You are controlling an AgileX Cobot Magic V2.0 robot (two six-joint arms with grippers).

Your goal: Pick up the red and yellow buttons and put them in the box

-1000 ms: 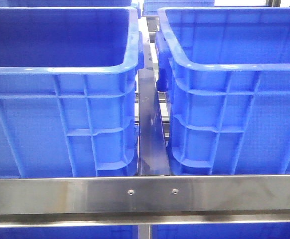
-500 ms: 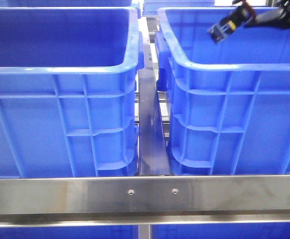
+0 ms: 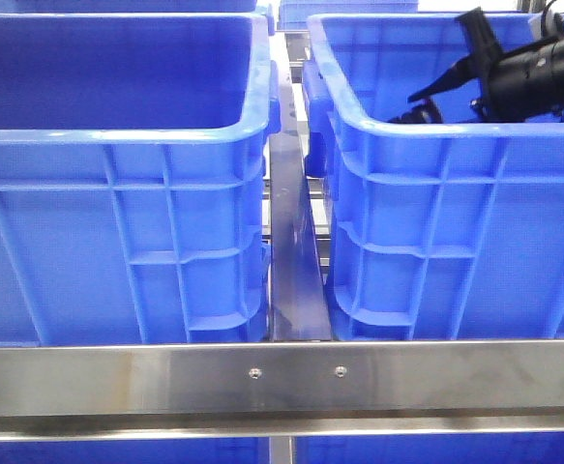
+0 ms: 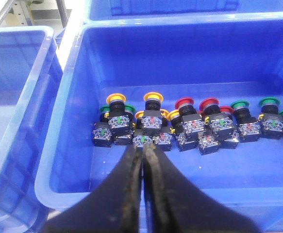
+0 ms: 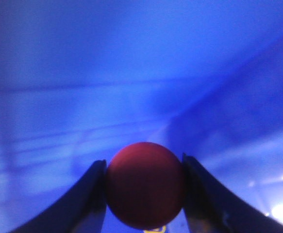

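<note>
The right gripper (image 5: 143,194), clamping a red button (image 5: 145,184), has swung lower into the right crate (image 3: 436,135) at upper right since a moment ago; release looks near. The left gripper (image 4: 143,150) hangs clenched, empty.

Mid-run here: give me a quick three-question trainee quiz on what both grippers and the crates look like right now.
1. True or false: the right gripper grips a red button.
2. The left gripper is: A) wide open, B) shut and empty, C) holding a green button.
3. In the front view, over which blue crate is the right arm?

Key:
1. True.
2. B; it hangs above the pile of buttons.
3. The right crate, not the left crate.
</note>
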